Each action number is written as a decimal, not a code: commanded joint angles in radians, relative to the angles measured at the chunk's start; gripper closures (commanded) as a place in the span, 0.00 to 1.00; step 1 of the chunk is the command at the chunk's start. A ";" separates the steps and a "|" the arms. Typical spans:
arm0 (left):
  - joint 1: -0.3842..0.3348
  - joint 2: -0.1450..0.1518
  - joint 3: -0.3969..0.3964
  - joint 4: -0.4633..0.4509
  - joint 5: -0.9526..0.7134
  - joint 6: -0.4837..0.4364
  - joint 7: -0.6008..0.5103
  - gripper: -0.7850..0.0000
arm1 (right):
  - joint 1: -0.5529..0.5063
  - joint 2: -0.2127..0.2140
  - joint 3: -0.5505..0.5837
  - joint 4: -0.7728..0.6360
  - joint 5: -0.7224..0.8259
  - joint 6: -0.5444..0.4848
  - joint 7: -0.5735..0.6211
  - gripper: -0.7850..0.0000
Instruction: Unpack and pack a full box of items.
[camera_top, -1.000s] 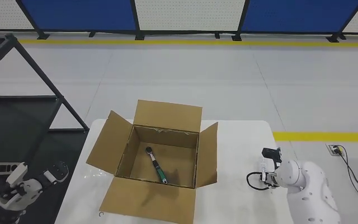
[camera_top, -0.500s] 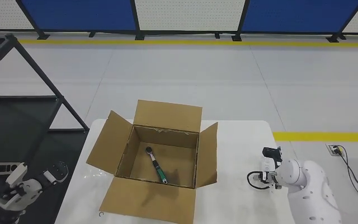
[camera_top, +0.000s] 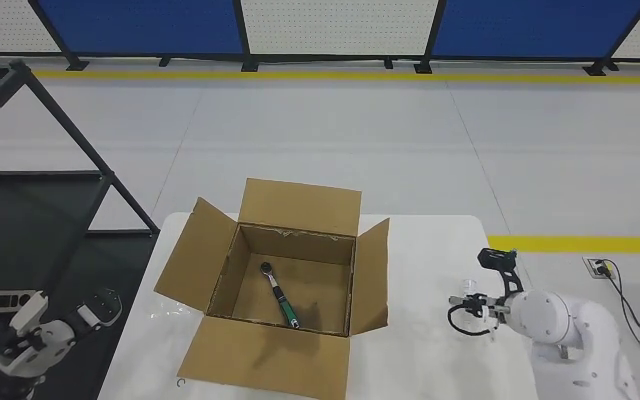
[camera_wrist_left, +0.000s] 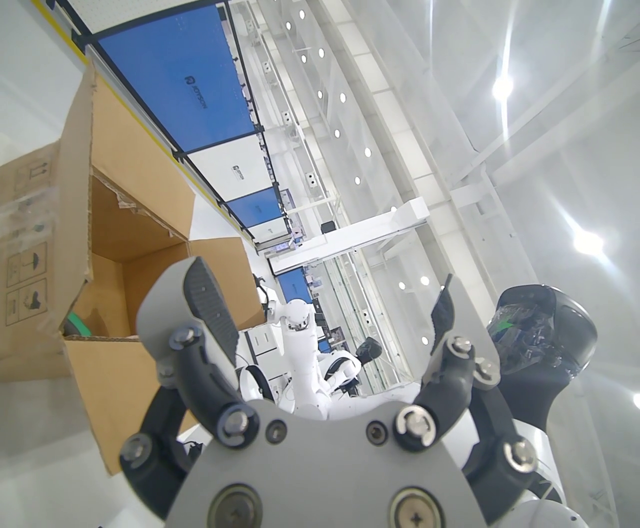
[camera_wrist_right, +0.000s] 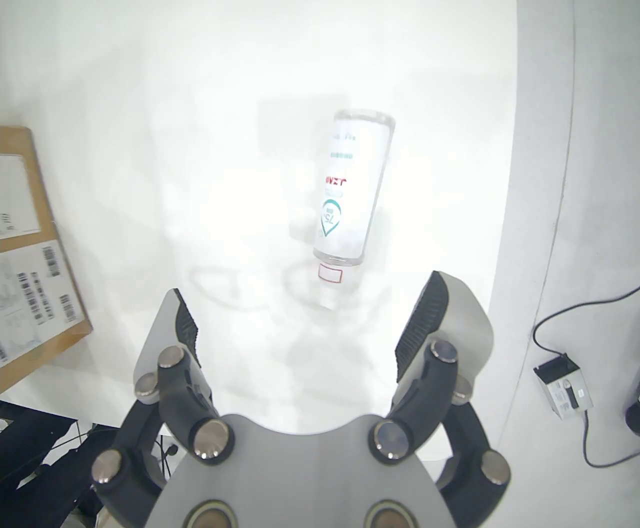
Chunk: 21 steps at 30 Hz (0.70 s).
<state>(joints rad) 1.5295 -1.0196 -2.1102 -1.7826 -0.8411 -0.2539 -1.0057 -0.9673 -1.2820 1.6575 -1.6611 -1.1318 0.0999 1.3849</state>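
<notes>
My right gripper is drawing back to the right, fingers wide and empty, so I judge the bottle unpacked: it lies on the table, outside the box.

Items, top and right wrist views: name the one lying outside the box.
The clear bottle, on its side on the white table before the open right gripper. The wrench lies inside the cardboard box.

Left gripper points upward, right gripper downward, both spread wide.
</notes>
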 joint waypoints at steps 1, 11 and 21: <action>0.001 0.000 -0.003 0.000 -0.006 -0.004 -0.001 0.00 | -0.013 0.001 -0.003 -0.063 0.020 0.002 -0.003 0.00; 0.017 -0.003 -0.026 0.017 -0.038 -0.011 0.001 0.00 | 0.009 0.001 -0.079 -0.193 0.038 0.037 0.006 0.00; 0.017 -0.003 -0.026 0.017 -0.038 -0.011 0.001 0.00 | 0.009 0.001 -0.079 -0.193 0.038 0.037 0.006 0.00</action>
<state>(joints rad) 1.5462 -1.0226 -2.1365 -1.7660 -0.8795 -0.2651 -1.0043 -0.9588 -1.2812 1.5784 -1.8536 -1.0936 0.1369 1.3904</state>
